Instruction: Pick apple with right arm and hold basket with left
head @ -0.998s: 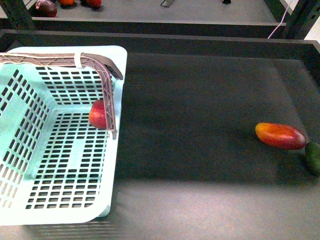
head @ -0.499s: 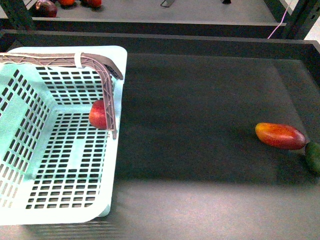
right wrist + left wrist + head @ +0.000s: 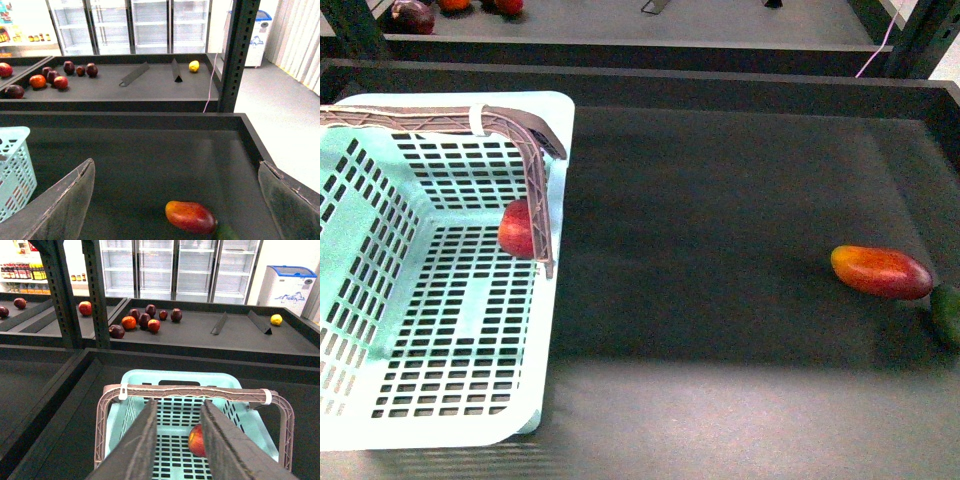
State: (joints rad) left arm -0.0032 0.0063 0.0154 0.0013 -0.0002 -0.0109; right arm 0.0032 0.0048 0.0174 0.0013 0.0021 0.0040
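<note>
Pincer on my right gapes empty, left pincer open over the basket; grabbing the mango instead of the apple is my risk

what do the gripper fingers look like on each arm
Only the fingers show, in the wrist views. The left gripper has two flat, dark grey-brown fingers with scuffed, pale edges. The right gripper has similar broad, worn grey fingers. No cables or markings visible.
</note>
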